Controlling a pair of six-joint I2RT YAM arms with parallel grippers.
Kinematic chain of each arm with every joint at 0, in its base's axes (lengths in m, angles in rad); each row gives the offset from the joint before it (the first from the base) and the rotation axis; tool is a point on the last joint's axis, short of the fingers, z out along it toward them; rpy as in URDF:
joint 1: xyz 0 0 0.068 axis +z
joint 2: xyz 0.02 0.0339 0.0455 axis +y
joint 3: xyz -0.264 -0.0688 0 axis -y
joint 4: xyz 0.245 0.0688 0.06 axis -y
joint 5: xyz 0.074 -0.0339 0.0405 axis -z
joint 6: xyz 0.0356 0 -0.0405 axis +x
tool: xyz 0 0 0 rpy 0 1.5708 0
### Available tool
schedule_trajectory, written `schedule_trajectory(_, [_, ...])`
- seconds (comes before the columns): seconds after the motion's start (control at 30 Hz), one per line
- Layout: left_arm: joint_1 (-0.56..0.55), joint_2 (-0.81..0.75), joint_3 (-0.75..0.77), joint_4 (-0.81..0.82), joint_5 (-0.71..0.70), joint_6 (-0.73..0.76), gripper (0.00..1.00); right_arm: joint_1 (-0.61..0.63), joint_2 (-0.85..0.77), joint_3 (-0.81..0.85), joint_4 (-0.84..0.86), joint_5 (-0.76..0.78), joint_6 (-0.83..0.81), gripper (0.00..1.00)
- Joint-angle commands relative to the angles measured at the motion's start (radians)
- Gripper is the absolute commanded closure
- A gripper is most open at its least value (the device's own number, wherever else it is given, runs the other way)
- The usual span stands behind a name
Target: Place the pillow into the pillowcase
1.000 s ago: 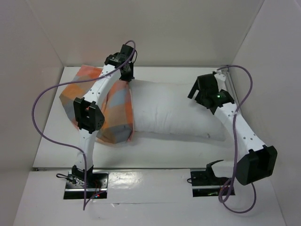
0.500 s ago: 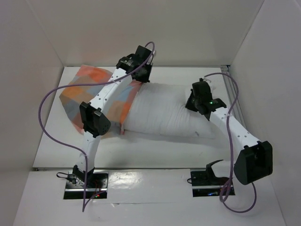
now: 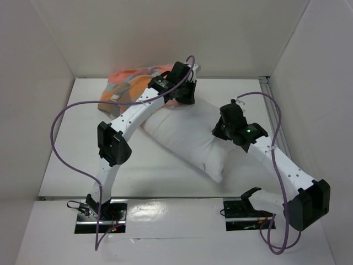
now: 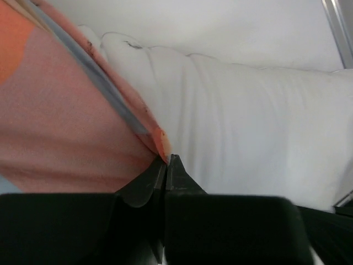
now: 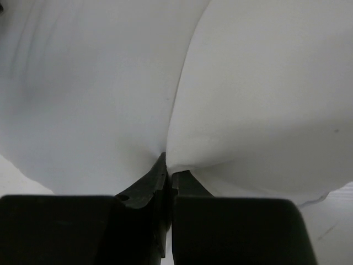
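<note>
The white pillow (image 3: 185, 141) lies on a slant across the table, one end near the front centre and the other under the left arm. The orange checked pillowcase (image 3: 129, 83) is bunched at the back wall, over the pillow's far end. My left gripper (image 3: 183, 98) is at the pillowcase's right edge. In the left wrist view the left gripper (image 4: 166, 159) is shut on a corner of the pillowcase (image 4: 66, 127), with the pillow (image 4: 248, 121) beside it. My right gripper (image 3: 219, 131) presses into the pillow's right side. In the right wrist view the right gripper (image 5: 169, 167) pinches a fold of the pillow (image 5: 265, 99).
White walls close in the table on the left, back and right. A metal rail (image 3: 271, 113) runs along the right wall. Purple cables (image 3: 60, 124) loop off both arms. The arm bases (image 3: 100, 212) stand at the near edge.
The left arm swung right, dragging the pillowcase up toward the back wall. The right gripper shut on the pillow, and the pillow turned from lying crosswise to a slant.
</note>
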Motion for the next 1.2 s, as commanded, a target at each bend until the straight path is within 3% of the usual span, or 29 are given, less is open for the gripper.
schedule_trajectory(0.0, [-0.035, -0.043, -0.013, -0.010, 0.037, -0.044, 0.87, -0.039, -0.062, -0.004, 0.112, 0.001, 0.018, 1.00])
schedule_trajectory(0.1, [-0.026, 0.007, 0.147, -0.097, 0.037, 0.011, 0.51, -0.102, -0.062, 0.010, 0.058, 0.011, -0.025, 1.00])
schedule_trajectory(0.13, [-0.026, 0.007, 0.171, -0.139, 0.014, 0.034, 0.25, -0.145, -0.053, 0.029, 0.049, -0.012, -0.075, 1.00])
schedule_trajectory(0.17, [-0.026, -0.022, 0.171, -0.139, -0.012, 0.047, 0.17, -0.164, -0.053, 0.046, 0.036, -0.023, -0.104, 0.97])
schedule_trajectory(0.2, [-0.026, -0.059, 0.135, -0.139, -0.047, 0.056, 0.11, -0.179, -0.025, 0.069, 0.023, -0.023, -0.132, 0.66])
schedule_trajectory(0.27, [-0.026, -0.201, 0.054, -0.101, -0.199, 0.067, 0.00, -0.190, -0.005, 0.158, -0.036, 0.000, -0.205, 0.29])
schedule_trajectory(0.33, [-0.026, -0.290, -0.062, -0.078, -0.316, 0.076, 0.00, -0.190, 0.007, 0.233, -0.065, 0.023, -0.247, 0.03])
schedule_trajectory(0.37, [-0.015, -0.355, -0.086, -0.078, -0.344, 0.088, 0.00, -0.190, 0.019, 0.258, -0.074, 0.032, -0.284, 0.00])
schedule_trajectory(0.5, [-0.015, -0.502, -0.296, -0.078, -0.497, 0.052, 0.04, -0.155, 0.055, 0.373, -0.114, 0.084, -0.330, 0.00])
schedule_trajectory(0.53, [-0.015, -0.533, -0.417, -0.078, -0.534, 0.030, 0.06, -0.144, 0.070, 0.402, -0.114, 0.084, -0.344, 0.00])
schedule_trajectory(0.73, [-0.058, -0.789, -0.913, 0.030, -0.577, -0.211, 0.18, -0.014, 0.148, 0.432, -0.123, 0.063, -0.355, 0.00])
schedule_trajectory(0.83, [-0.049, -0.904, -1.167, 0.148, -0.514, -0.291, 0.25, 0.030, 0.173, 0.403, -0.134, 0.043, -0.364, 0.00])
schedule_trajectory(1.0, [-0.039, -0.853, -1.225, 0.183, -0.589, -0.321, 0.20, 0.033, 0.183, 0.366, -0.171, 0.043, -0.373, 0.00])
schedule_trajectory(1.17, [0.032, -0.802, -1.295, 0.312, -0.536, -0.295, 0.22, 0.011, 0.152, 0.323, -0.203, 0.024, -0.373, 0.00])
